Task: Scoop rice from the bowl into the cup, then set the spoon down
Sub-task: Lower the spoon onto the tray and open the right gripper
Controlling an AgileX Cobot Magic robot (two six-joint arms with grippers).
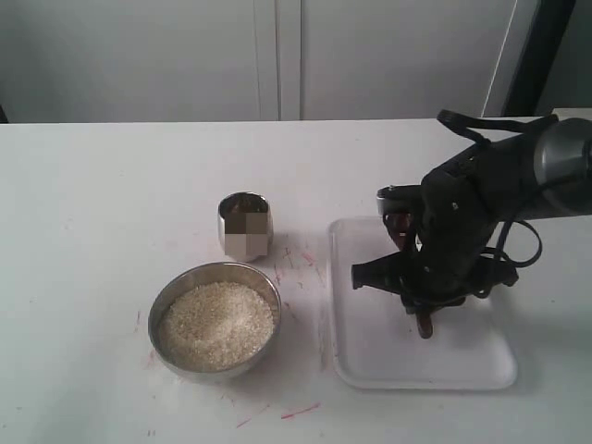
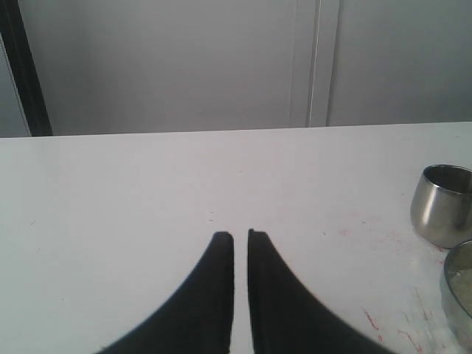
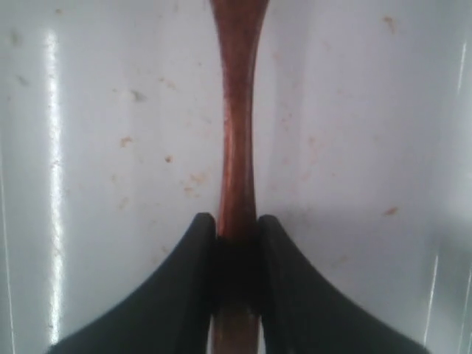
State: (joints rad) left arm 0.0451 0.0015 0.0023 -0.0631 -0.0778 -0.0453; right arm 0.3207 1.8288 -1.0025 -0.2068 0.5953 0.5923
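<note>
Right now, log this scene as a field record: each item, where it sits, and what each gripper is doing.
bowl: steel, on the table, holding rice
rice: pale heap in the bowl
cup: steel tumbler, upright, just beyond the bowl in the exterior view, not touching it
tray: white, right of the bowl
spoon: wooden, over the tray; contact with it unclear
right gripper: shut on the spoon's handle
left gripper: part open, empty, over bare table

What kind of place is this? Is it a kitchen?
Probably a robot lab, not a kitchen: a black robot arm reaches over a plain white table with bare pale panels behind. A bowl of rice and a cup sit on it.
</note>
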